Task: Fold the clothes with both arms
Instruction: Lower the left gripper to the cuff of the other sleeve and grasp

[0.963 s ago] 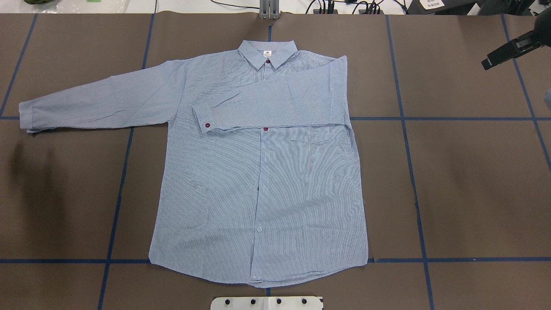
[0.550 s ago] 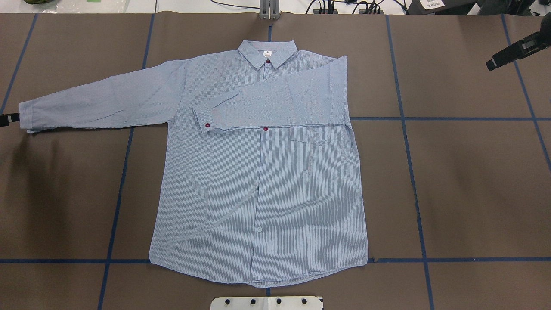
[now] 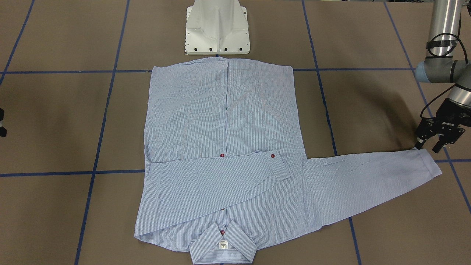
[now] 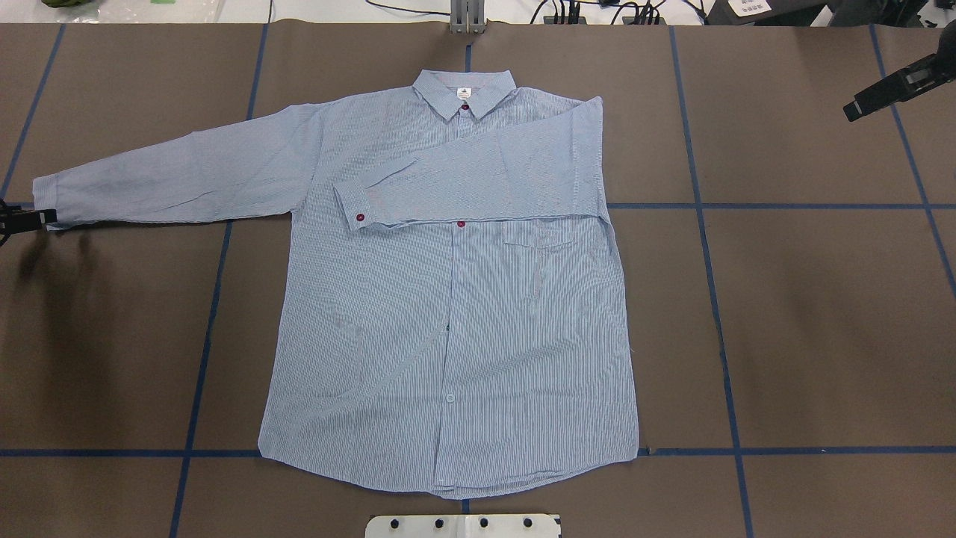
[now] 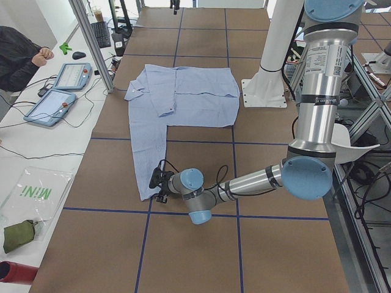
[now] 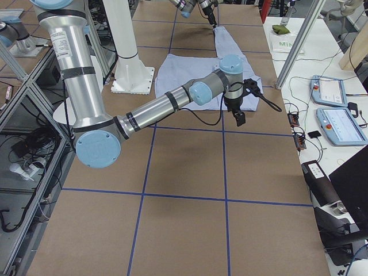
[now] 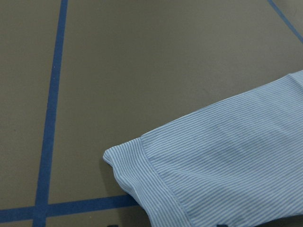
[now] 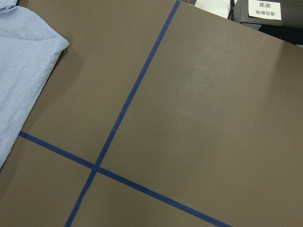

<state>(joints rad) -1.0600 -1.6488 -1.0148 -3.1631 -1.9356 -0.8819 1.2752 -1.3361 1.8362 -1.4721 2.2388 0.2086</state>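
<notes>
- Overhead exterior: shirt [image 4: 478, 321] lies flat mid-frame on table [image 4: 821, 299], with one sleeve folded across the chest and the other sleeve [image 4: 172, 179] stretched to the left edge.
- Light and limp, so likely to wrinkle; best pinched at the cuff [image 4: 46, 202].
- Left gripper [image 3: 428, 147] is spread beside that cuff.
- Right gripper [image 4: 889, 93] is upper right, its state unreadable.

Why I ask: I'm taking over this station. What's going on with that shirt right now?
A two-armed robot is partway through folding a light blue striped shirt that lies flat, front up, on the brown table. The sleeve on the robot's right is already folded across the chest; the other sleeve lies stretched out. The left tool is open, right at that sleeve's cuff, not gripping it yet. The right tool hangs off to the side, clear of the shirt.
</notes>
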